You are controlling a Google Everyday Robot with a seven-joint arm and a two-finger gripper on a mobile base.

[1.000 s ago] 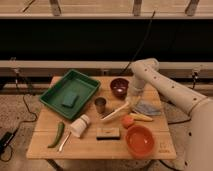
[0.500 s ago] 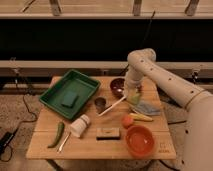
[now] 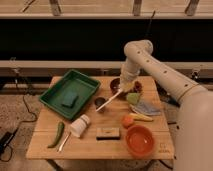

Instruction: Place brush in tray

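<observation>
The brush (image 3: 109, 100) is a slim whitish stick, tilted, with its lower end over the small dark cup (image 3: 100, 104). My gripper (image 3: 123, 89) is shut on the brush's upper right end and holds it above the table (image 3: 92, 145). It hangs just in front of the dark brown bowl (image 3: 116, 83). The dark-green tray (image 3: 56, 92) lies at the table's back left, to the left of the brush, with a green sponge (image 3: 70, 100) inside it.
A green fruit (image 3: 133, 98), grey-blue cloth (image 3: 145, 108), orange fruit (image 3: 128, 120) and banana (image 3: 142, 117) lie to the right. An orange bowl (image 3: 140, 140), tan-topped dark block (image 3: 108, 132), tipped white cup (image 3: 79, 125), green pepper (image 3: 57, 134) and spoon (image 3: 63, 143) line the front.
The brush lay on the table about two seconds ago. The gripper has closed on it, lifted it and carried it slightly left; the arm has swung left.
</observation>
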